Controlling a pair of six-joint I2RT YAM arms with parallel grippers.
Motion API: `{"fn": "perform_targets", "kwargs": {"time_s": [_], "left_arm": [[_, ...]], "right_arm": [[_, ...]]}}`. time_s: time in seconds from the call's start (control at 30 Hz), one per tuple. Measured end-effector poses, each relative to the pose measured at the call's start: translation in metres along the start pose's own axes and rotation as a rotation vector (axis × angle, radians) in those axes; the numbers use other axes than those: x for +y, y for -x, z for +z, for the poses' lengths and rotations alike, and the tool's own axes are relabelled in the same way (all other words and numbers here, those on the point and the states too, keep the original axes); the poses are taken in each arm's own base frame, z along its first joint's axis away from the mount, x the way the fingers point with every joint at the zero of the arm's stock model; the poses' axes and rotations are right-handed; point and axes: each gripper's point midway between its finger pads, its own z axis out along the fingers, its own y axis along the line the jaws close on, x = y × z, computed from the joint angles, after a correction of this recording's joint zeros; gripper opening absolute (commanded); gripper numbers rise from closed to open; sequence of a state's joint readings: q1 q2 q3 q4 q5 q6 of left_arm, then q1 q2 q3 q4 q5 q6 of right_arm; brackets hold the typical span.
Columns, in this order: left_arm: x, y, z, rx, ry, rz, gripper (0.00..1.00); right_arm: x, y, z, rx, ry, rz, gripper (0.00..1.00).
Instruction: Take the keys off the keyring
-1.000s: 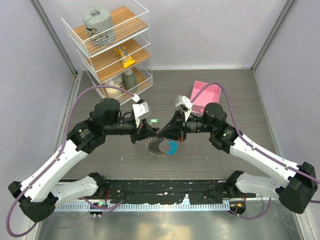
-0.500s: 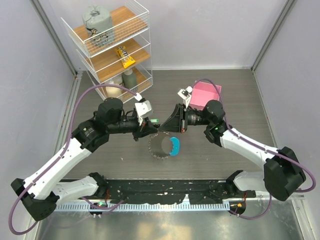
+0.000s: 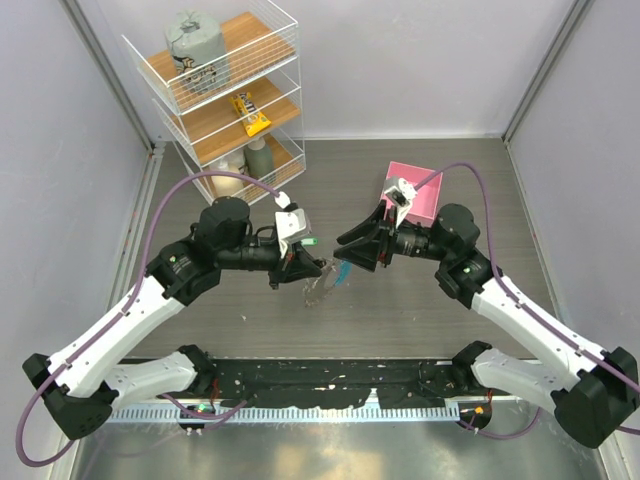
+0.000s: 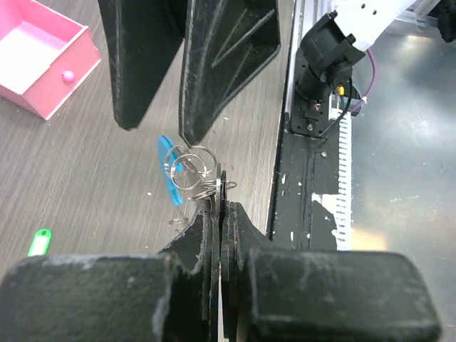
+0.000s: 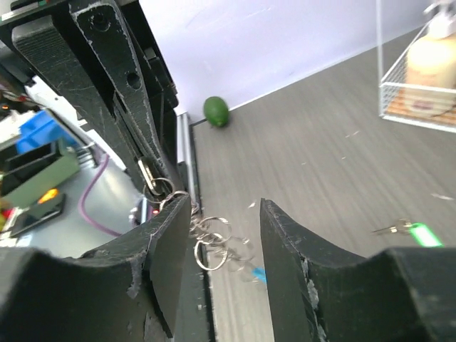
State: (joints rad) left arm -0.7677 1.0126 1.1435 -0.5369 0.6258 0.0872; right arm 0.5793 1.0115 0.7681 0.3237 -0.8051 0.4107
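Keyring (image 4: 187, 165): tangled silver loops, blue band (image 4: 168, 179). Your left gripper (image 4: 219, 198) pinches it; right gripper (image 5: 222, 206) spread just beside.

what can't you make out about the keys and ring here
Small silver-grey metal keys: count unreadable, too small, bunched, top view.
Thin keyring with a blue curved band: blurred, partly behind the open right end effector, right wrist view.
Spot the shut left end effector pinches: hidden inside its grip, left wrist view.
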Motion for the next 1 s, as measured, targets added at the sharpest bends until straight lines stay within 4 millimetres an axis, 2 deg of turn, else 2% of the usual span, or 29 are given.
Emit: {"fn": "perform_targets", "kwargs": {"time_s": [0.17,0.43,1.0], "left_arm": [[-0.006,0.000,0.000,-0.001,-0.032,-0.001,0.00],[-0.016,0.001,0.000,-0.008,-0.090,-0.002,0.00],[-0.031,0.013,-0.004,-0.035,-0.167,0.013,0.00]], "right_arm": [[-0.003,0.008,-0.006,-0.036,-0.037,-0.120,0.44],[-0.005,-0.005,-0.006,-0.037,0.004,-0.211,0.47],[0.037,-0.016,0.002,-0.020,0.183,-0.366,0.45]]}}
